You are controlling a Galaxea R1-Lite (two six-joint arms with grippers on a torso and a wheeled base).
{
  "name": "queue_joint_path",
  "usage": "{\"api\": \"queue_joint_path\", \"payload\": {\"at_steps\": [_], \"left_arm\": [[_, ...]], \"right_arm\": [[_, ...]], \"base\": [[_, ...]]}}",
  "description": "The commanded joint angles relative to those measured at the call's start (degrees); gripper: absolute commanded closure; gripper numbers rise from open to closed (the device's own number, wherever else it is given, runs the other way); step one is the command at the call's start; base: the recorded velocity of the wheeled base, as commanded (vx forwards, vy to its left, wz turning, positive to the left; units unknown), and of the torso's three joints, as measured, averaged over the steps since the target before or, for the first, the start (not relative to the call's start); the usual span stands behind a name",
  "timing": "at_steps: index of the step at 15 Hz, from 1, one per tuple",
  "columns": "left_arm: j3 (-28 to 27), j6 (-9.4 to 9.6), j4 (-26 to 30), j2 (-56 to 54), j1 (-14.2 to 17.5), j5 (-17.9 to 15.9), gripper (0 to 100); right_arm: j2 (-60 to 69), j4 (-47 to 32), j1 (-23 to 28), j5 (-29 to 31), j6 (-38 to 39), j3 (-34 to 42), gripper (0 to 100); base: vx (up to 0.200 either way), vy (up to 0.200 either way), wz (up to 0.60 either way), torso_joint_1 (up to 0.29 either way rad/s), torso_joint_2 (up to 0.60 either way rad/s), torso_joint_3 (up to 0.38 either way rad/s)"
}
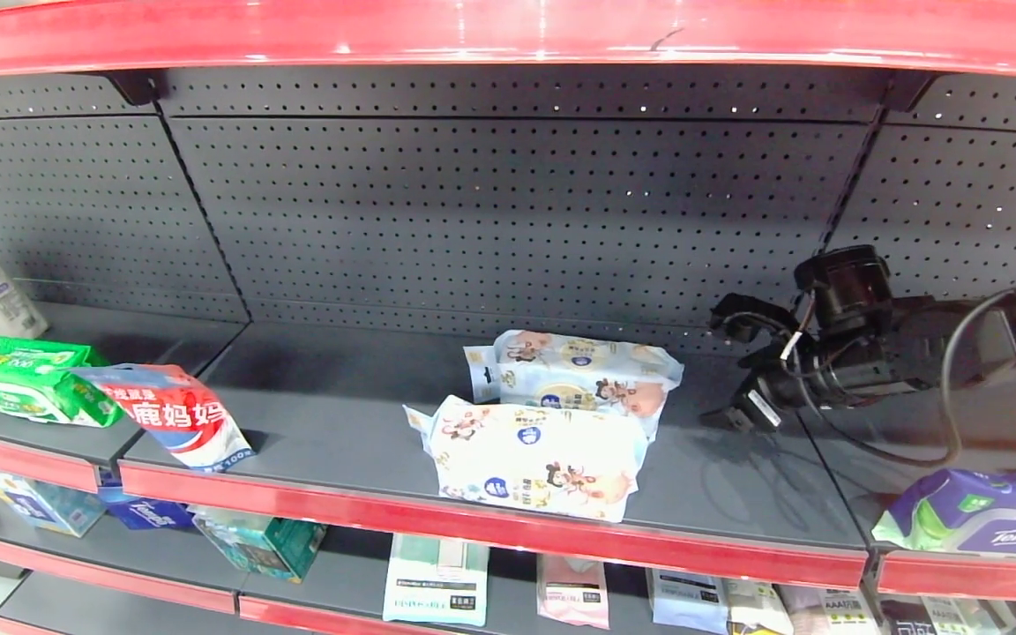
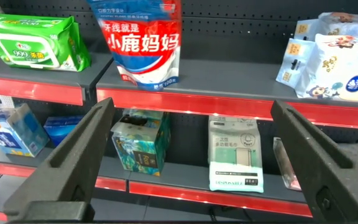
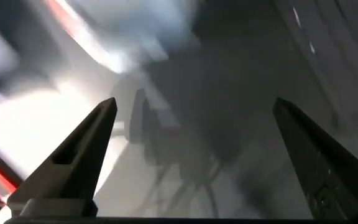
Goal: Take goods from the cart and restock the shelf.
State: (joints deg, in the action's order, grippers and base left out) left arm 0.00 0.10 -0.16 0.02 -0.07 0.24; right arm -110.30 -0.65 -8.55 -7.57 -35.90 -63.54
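The grey shelf (image 1: pixel 332 379) across the middle of the frame carries a front wipe pack (image 1: pixel 534 459) at centre by the red lip and a rear wipe pack (image 1: pixel 583 370) close behind it. The placing therefore looks done, and the step in hand is probably to clear the arm and fetch more from the cart. The right gripper (image 1: pixel 735 370), at the right of the frame just beside the rear wipe pack, is spread and empty, so it should draw straight out from the shelf without brushing either pack. The left gripper (image 2: pixel 192 106), also spread and empty, faces the lower shelves.
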Motion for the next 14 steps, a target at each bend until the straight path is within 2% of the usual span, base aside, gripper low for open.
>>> {"api": "queue_joint_path", "payload": {"at_steps": [1, 3, 5, 7, 14], "left_arm": [[0.0, -0.01, 0.0, 0.0, 0.0, 0.0, 0], [0.0, -0.01, 0.0, 0.0, 0.0, 0.0, 0], [0.0, -0.01, 0.0, 0.0, 0.0, 0.0, 0], [0.0, -0.01, 0.0, 0.0, 0.1, 0.0, 0], [0.0, -0.01, 0.0, 0.0, 0.0, 0.0, 0]], "right_arm": [[2.8, 0.1, 3.0, 0.6, 1.0, 2.1, 0], [2.2, 0.5, 3.9, 4.4, 3.7, 1.3, 0], [-0.4, 3.5, 1.7, 10.1, 16.2, -2.5, 0], [-1.7, 3.8, -1.0, 14.5, 22.9, -4.2, 0], [-3.7, 3.8, -5.7, 15.8, 30.7, -6.8, 0]], "base": [[0.0, 0.0, 0.0, 0.0, 0.0, 0.0], [0.0, 0.0, 0.0, 0.0, 0.0, 0.0], [0.0, 0.0, 0.0, 0.0, 0.0, 0.0], [0.0, 0.0, 0.0, 0.0, 0.0, 0.0], [0.0, 0.0, 0.0, 0.0, 0.0, 0.0]]}}
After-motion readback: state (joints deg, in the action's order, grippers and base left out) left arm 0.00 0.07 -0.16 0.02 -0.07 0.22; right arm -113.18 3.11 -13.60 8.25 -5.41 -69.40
